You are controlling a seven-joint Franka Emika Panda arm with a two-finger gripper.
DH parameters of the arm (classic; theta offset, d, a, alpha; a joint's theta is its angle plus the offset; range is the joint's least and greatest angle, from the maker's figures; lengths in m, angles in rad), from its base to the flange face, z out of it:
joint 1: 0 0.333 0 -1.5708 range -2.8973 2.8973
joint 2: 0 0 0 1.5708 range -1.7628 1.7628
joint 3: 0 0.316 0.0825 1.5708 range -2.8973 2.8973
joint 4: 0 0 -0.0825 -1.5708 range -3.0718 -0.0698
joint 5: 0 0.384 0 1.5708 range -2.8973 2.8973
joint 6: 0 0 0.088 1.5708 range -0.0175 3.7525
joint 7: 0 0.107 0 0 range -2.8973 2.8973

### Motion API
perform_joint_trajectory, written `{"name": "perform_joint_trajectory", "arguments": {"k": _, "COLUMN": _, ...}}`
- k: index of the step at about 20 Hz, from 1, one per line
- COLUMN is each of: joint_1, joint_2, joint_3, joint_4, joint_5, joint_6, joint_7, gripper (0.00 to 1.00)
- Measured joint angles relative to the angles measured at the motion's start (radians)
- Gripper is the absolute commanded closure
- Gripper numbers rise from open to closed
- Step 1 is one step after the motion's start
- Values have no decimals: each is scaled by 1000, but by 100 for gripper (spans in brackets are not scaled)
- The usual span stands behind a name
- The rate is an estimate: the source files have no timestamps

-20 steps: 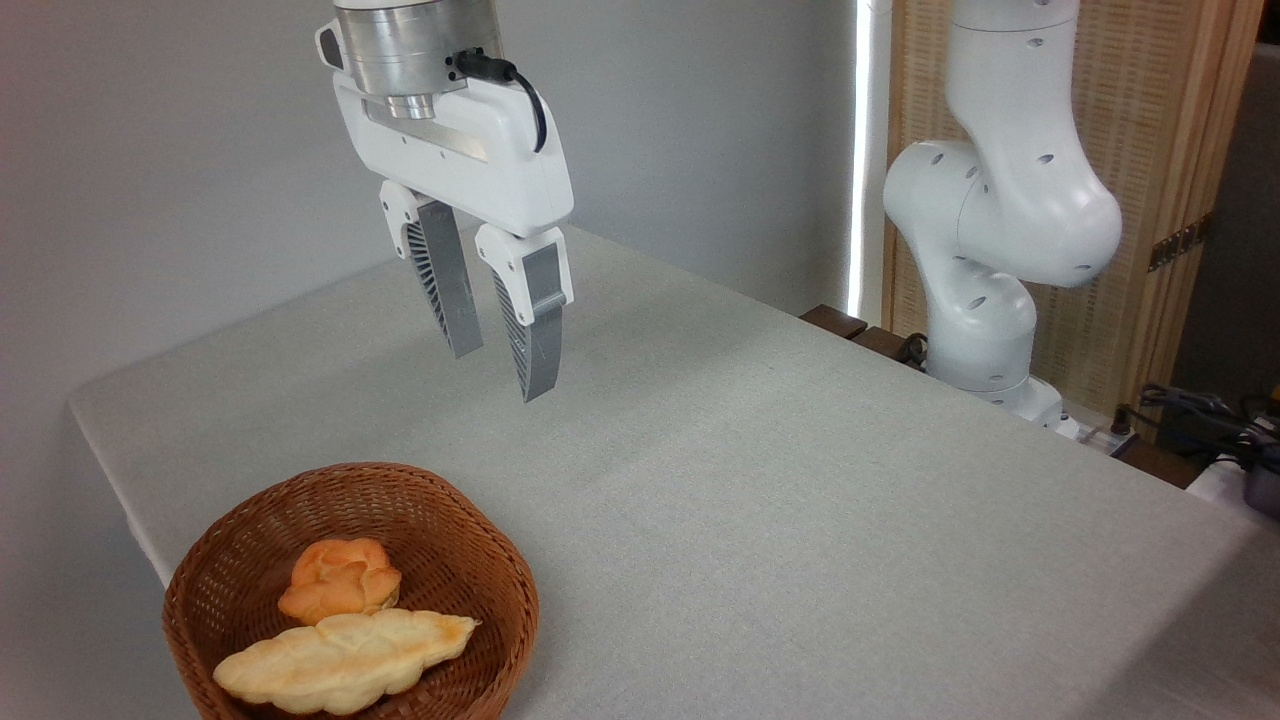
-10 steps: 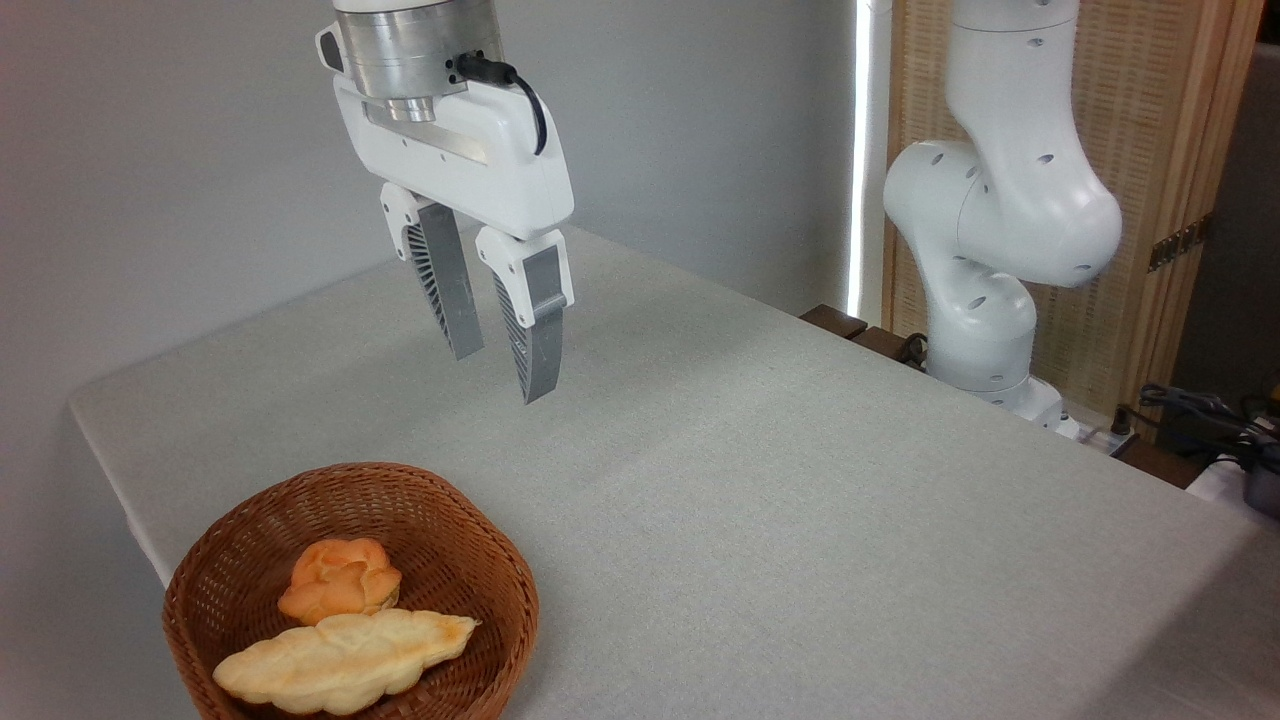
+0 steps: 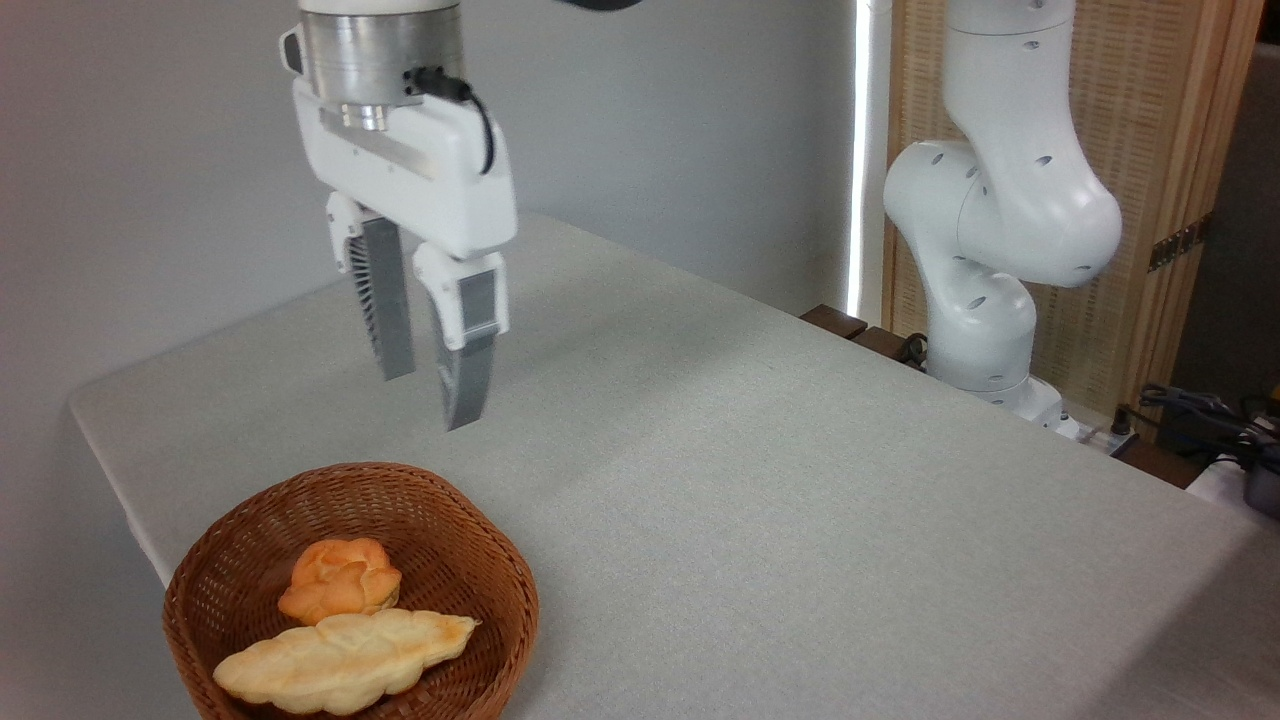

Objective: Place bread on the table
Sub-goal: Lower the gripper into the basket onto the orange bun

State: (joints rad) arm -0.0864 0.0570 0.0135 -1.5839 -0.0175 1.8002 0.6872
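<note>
Camera, orange-golden lumpy bread, in wicker basket

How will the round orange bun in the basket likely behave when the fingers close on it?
The bread looks puffy and cracked on top, so it probably squashes or flakes under a firm squeeze. It seems light for its size. Its lumpy rounded shape, resting against the pale loaf, may shift or roll in the basket.

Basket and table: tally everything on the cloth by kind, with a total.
Round orange bun: 1, in the basket
Long pale loaf: 1, in the basket
Wicker basket: 1, on the table
Total: 3
</note>
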Motion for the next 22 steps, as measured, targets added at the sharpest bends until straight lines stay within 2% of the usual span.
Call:
{"name": "perform_joint_trajectory", "arguments": {"k": 5, "joint_1": -3, "joint_2": 58, "joint_3": -60, "joint_4": -1, "joint_5": 0, "joint_6": 131, "joint_7": -1, "gripper": 0}}
{"name": "perform_joint_trajectory", "arguments": {"k": 10, "joint_1": -3, "joint_2": 96, "joint_3": -82, "joint_4": -10, "joint_5": 0, "joint_6": 219, "joint_7": 2, "gripper": 0}}
{"name": "perform_joint_trajectory", "arguments": {"k": 13, "joint_1": -3, "joint_2": 109, "joint_3": -121, "joint_4": -86, "joint_5": 0, "joint_6": 326, "joint_7": 2, "gripper": 0}}
{"name": "perform_joint_trajectory", "arguments": {"k": 17, "joint_1": -4, "joint_2": 140, "joint_3": -144, "joint_4": -165, "joint_5": 1, "joint_6": 442, "joint_7": 18, "gripper": 0}}
{"name": "perform_joint_trajectory", "arguments": {"k": 19, "joint_1": -4, "joint_2": 166, "joint_3": -150, "joint_4": -183, "joint_5": 27, "joint_6": 495, "joint_7": 59, "gripper": 0}}
{"name": "perform_joint_trajectory", "arguments": {"k": 22, "joint_1": -3, "joint_2": 196, "joint_3": -152, "joint_4": -198, "joint_5": 92, "joint_6": 549, "joint_7": 75, "gripper": 0}}
